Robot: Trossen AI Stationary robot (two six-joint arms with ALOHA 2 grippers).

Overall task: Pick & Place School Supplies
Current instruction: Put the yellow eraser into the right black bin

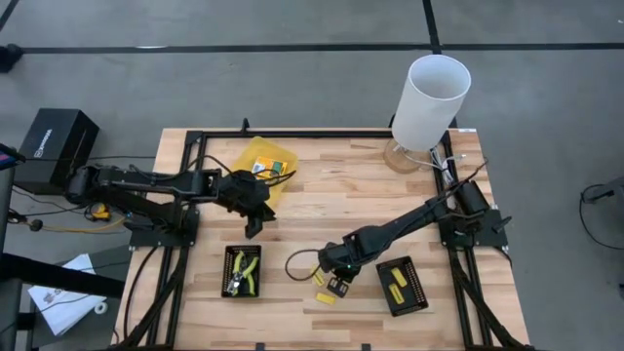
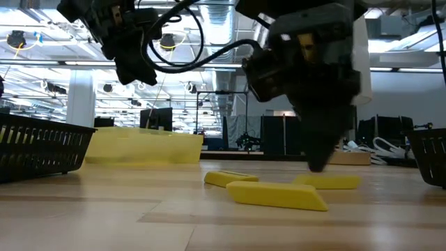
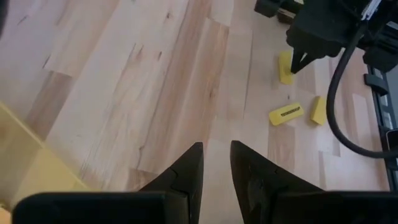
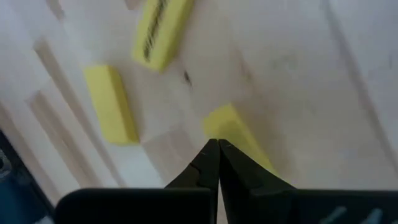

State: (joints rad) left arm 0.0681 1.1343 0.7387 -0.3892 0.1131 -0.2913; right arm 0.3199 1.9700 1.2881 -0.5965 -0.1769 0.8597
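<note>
Three small yellow stubby pieces lie flat on the wood near the table's near edge: one (image 4: 239, 134) right at my right gripper (image 4: 217, 144), the others (image 4: 112, 102) (image 4: 160, 31) beside it. The right gripper (image 1: 336, 283) points down, shut. Two more yellow pieces lie in the right black tray (image 1: 414, 297). The plier-like tool (image 1: 244, 273) lies in the left black tray (image 1: 230, 255). Coloured packets (image 1: 274, 168) sit in the translucent yellow container (image 1: 252, 154). My left gripper (image 3: 214, 149) hovers open near that container, holding nothing. My right gripper comes from above, pointing down, its shut fingertips (image 4: 214, 152) just above one yellow piece. The piece lies flat on the table. The tips themselves hide part of it.
A white cylinder (image 1: 429, 97) stands at the far right of the table. Black boxes and cables lie off the table's left side (image 1: 58, 146). Bare wood (image 1: 331, 205) stretches between the two arms. A black frame (image 1: 292, 134) runs along the table's far edge.
</note>
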